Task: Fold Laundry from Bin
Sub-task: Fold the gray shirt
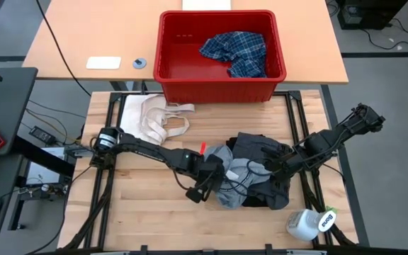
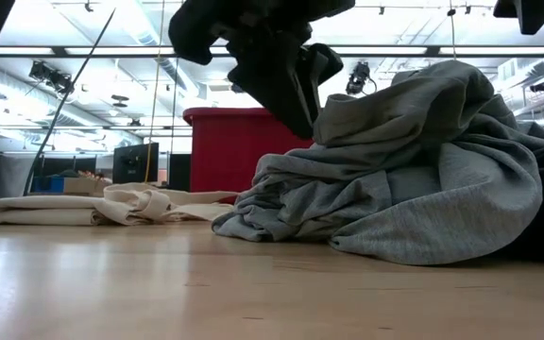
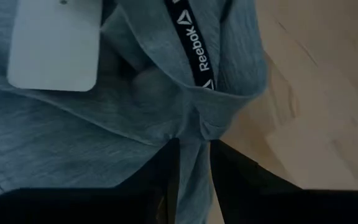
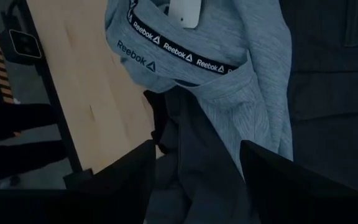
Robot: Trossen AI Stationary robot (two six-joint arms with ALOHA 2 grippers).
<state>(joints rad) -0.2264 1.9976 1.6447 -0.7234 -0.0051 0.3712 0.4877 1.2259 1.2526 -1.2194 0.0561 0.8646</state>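
Item 1, nearest me: white jug (image 1: 307, 224) lying at five o'clock on the desk (image 1: 133, 212), clear of the work.

Item 2: left end effector (image 1: 211, 180), just left of centre, part open at the light grey garment (image 1: 234, 183) beside its branded neck tape (image 3: 196, 43). I read this as no hold yet on thin cloth.

Item 3: right end effector (image 1: 273, 166), at three o'clock of the heap, fingers apart above the dark garment (image 4: 328, 93), holding nothing that I can see.

Item 4: the laundry heap itself, grey over black (image 1: 264, 152), crumpled at desk centre. I judge it soft, light and limp; it will sag and drag, not slide stiffly. The best hold looks to be at the collar seam or a hem edge, where the cloth is doubled.

Item 5: cream cloth with strap loops (image 1: 151, 120), at ten o'clock, apart from the heap.

Item 6, farthest: red bin (image 1: 190, 88) at twelve o'clock, with the plaid shirt (image 1: 236, 51) bunched in its right half, not yet taken out.
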